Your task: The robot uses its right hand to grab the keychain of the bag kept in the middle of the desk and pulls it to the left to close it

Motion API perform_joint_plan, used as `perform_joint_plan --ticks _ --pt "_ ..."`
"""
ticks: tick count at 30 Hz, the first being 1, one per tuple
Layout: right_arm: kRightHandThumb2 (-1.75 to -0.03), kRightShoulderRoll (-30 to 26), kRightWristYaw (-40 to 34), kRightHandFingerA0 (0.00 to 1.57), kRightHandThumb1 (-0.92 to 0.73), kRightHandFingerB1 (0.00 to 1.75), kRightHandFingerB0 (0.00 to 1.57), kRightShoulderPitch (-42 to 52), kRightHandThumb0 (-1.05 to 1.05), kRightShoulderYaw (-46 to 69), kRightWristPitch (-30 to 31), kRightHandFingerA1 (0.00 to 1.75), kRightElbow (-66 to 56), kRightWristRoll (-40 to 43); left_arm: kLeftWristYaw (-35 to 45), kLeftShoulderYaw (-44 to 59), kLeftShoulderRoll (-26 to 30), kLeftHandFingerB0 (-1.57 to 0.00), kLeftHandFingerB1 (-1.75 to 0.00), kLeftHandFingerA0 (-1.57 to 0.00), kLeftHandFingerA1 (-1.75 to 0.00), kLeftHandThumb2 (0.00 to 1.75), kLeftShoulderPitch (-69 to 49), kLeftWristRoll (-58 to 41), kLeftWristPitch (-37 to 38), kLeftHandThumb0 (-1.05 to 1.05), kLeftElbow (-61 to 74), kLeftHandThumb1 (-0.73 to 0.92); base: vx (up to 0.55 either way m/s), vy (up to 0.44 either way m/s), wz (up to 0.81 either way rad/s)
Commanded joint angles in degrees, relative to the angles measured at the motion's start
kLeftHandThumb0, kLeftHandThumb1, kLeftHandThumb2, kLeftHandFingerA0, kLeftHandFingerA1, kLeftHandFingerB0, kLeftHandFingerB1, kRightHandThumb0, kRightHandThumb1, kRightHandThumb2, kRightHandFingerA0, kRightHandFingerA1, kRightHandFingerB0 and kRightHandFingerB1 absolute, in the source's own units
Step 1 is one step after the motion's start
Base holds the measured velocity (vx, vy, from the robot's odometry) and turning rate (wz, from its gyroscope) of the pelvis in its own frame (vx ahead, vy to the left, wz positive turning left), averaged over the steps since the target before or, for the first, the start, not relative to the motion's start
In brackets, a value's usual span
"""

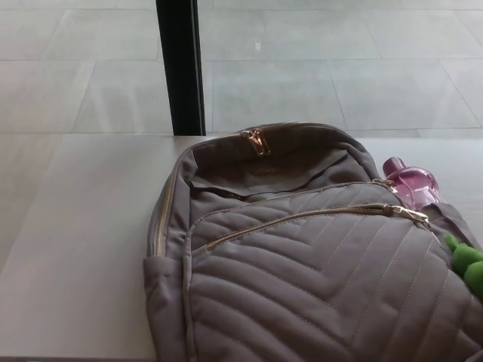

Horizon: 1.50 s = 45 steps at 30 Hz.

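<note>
Left hand, right hand: out of frame, finger state cannot be told. Grey bag (302,279) lies on desk (75,249). Gold keychain (408,214) sits at right end of front zip (294,219), nothing touching it.

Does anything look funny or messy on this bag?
Nothing is spilled or broken. The backpack lies flat on the desk, its top fabric sagging in a crease. A pink bottle pokes out of its right side, near something green cut off by the picture's edge.
</note>
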<state>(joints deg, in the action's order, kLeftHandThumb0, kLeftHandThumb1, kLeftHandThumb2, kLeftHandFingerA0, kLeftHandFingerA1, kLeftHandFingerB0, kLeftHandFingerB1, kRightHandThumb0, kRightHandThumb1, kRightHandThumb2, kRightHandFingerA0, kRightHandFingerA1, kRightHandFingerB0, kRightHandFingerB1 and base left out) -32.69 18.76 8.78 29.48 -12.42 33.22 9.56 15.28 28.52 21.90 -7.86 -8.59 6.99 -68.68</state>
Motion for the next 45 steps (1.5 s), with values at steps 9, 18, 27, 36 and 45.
perform_joint_plan --ticks 9,18,27,36,45 --pt "-0.63 -5.18 11.81 0.32 -0.79 0.26 0.12 1.9 -0.67 -23.13 12.75 0.55 -47.86 -8.48 2.39 -0.5 1.19 -0.62 -0.46 -0.67 -0.6 0.58 -0.43 -0.83 5.29 -0.54 -0.86 0.6 0.0 0.0 0.0" --pt "-0.63 -10.24 12.65 0.34 -0.74 0.32 0.28 -1.42 -0.67 -27.48 14.96 0.55 -43.27 -12.64 1.54 -1.18 1.4 -0.58 -0.46 -0.69 -0.61 0.59 0.17 -0.33 5.05 -0.58 -1.36 0.63 0.0 0.0 0.0" --pt "-0.97 -14.32 8.48 0.39 -0.56 0.49 0.22 -2.16 -0.54 -30.08 17.58 0.62 -43.76 -17.18 1.48 -2.13 1.81 -0.51 -0.44 -0.65 -0.56 0.6 -0.12 -0.25 5.77 -0.57 -1.99 0.65 0.0 0.0 0.0" --pt "-0.62 -13.83 6.04 0.5 -0.74 0.38 0.41 -5.49 -0.58 -30.62 18.62 0.55 -46.69 -21.32 2.25 -2.55 2.02 -0.51 -0.43 -0.63 -0.57 0.6 -0.61 -0.9 5.49 -0.59 -1.6 0.66 0.0 0.0 0.0" --pt "-0.61 -11.09 7.05 0.62 -0.68 0.43 0.47 -10.3 -0.47 -30.08 19.91 0.67 -49.1 -20.1 3.21 -2.33 1.99 -0.51 -0.44 -0.63 -0.57 0.6 -1.16 -2.14 5.69 -0.59 -2.29 0.66 0.0 0.0 0.0"
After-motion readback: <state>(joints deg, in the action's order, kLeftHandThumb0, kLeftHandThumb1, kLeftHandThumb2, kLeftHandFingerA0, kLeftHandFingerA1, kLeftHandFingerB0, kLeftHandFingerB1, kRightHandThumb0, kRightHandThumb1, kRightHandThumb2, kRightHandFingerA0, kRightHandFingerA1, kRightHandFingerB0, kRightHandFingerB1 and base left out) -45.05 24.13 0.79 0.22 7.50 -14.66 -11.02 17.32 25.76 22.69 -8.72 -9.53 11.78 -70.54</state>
